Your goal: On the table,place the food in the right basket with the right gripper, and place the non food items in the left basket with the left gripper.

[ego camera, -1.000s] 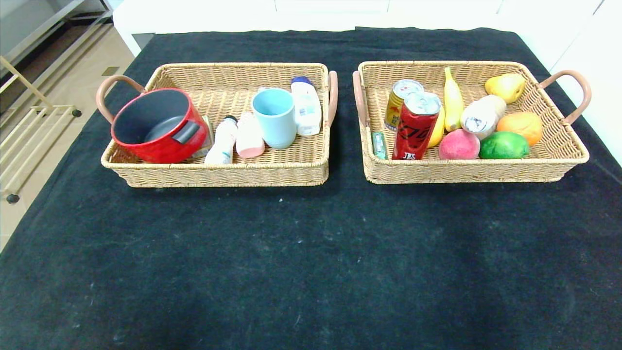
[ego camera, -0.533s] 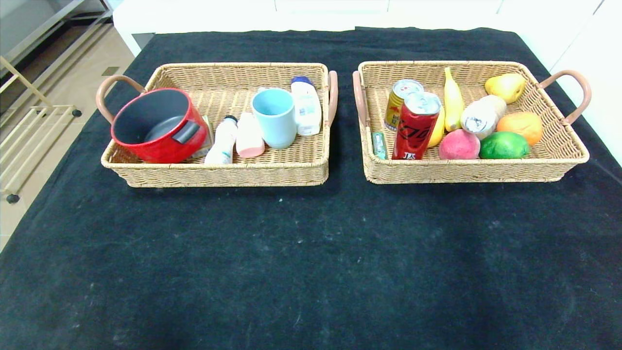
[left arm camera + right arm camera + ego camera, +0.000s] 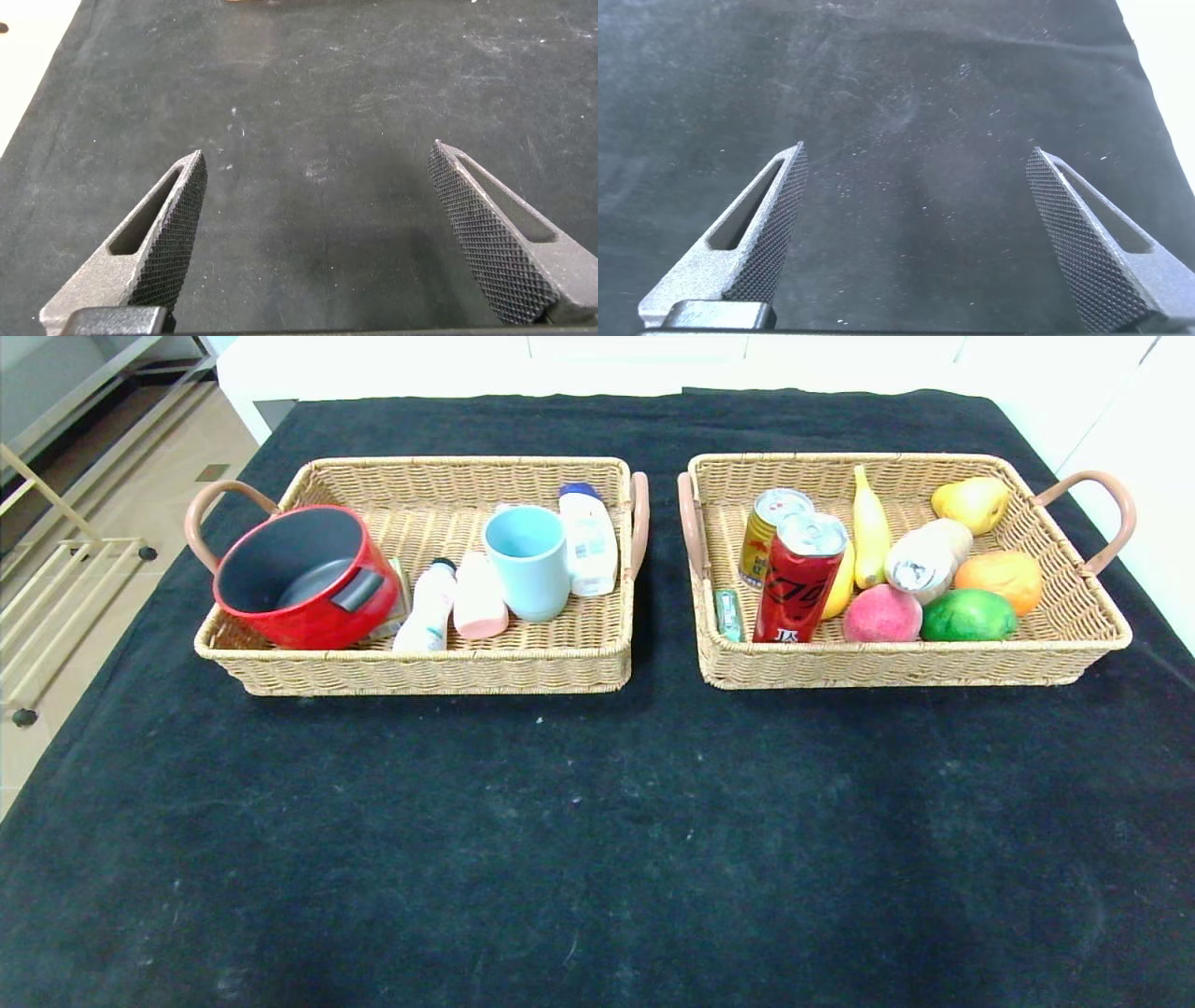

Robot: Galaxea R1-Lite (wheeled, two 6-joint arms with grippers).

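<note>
Both baskets sit along your table's far edge: woven left basket [image 3: 420,667] with the red pot [image 3: 303,577], right basket [image 3: 896,665] with the slick, rigid red can [image 3: 799,579]; grip its sides. Left gripper [image 3: 318,233] and right gripper [image 3: 915,229] hang spread over black cloth [image 3: 597,840].

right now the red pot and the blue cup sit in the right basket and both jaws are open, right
Not quite. The head view shows the red pot and blue cup in the left basket, not the right one. Both sets of jaws are indeed open over bare black cloth, as the wrist views show.
</note>
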